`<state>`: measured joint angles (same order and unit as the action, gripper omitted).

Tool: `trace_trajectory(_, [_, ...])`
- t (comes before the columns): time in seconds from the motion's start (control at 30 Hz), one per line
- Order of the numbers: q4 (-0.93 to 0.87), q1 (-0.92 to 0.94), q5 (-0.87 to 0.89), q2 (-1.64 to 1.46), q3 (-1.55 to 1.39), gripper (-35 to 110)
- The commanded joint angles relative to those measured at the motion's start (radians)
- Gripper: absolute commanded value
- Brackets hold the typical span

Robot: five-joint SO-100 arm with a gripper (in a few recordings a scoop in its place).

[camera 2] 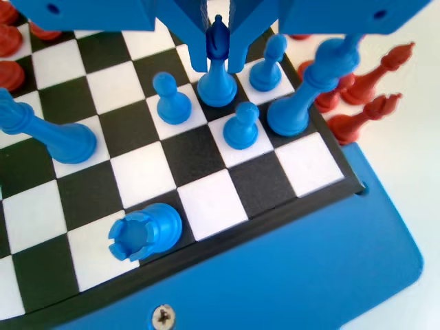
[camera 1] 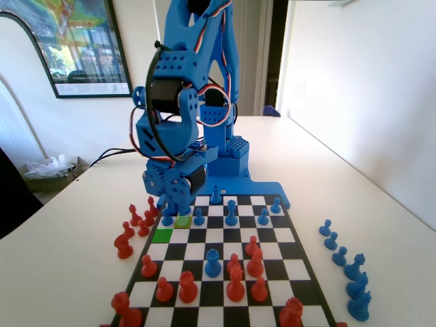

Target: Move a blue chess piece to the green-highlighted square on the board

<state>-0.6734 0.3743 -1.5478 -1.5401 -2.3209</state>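
In the wrist view my gripper hangs over the board, its two jaws tight against either side of the pointed head of a blue chess piece. That bishop's base still rests on its square. In the fixed view the gripper is low over the far left of the board, right at the yellow-olive square. The green-highlighted square lies bare one row nearer the camera and one column to the left.
Close around the held bishop in the wrist view stand blue pawns and a tall blue piece. A blue rook sits near the rim. Red pieces stand off the left edge, blue ones off the right.
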Motion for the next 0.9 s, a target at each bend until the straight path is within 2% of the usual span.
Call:
trace_trajectory(0.0, [-0.091,0.029,-0.009,-0.018,0.098,1])
trace_trajectory(0.27, [-0.238,0.074,-0.002,0.035,0.324,1])
trace_trajectory(0.6, [-0.232,0.094,0.003,0.213,0.492,1])
trace_trajectory(0.87, [-0.204,0.087,-0.012,0.219,0.451,1])
